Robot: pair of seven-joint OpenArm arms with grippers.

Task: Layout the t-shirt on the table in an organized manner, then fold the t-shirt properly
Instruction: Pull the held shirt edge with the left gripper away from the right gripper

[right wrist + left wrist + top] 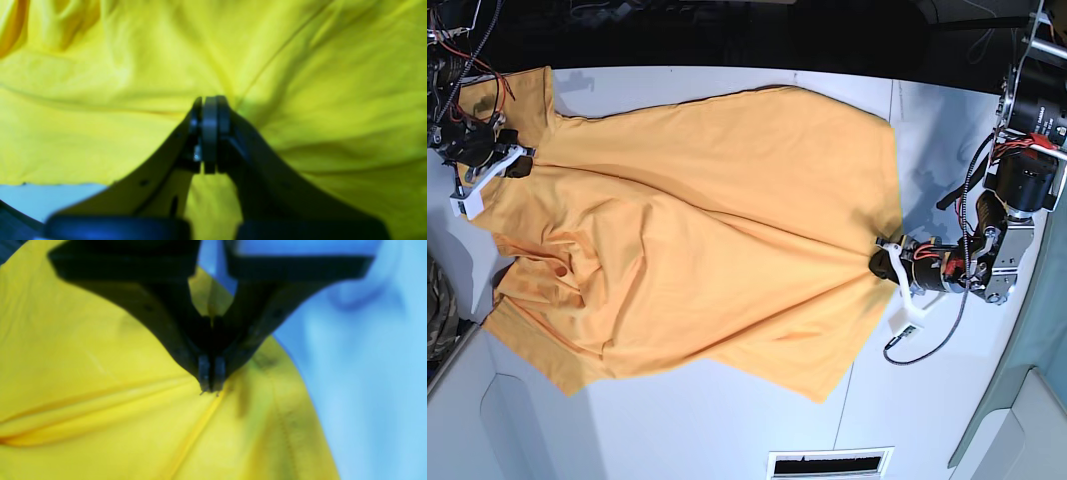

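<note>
The t-shirt lies spread on the table, wrinkled, w/ folds running toward both arms. The left gripper has its fingers pressed together on a pinch of the yellow cloth near the shirt's edge – no gap seen. The right gripper is also closed tight, fingers meeting on the fabric – creases spread out from the tips.
</note>
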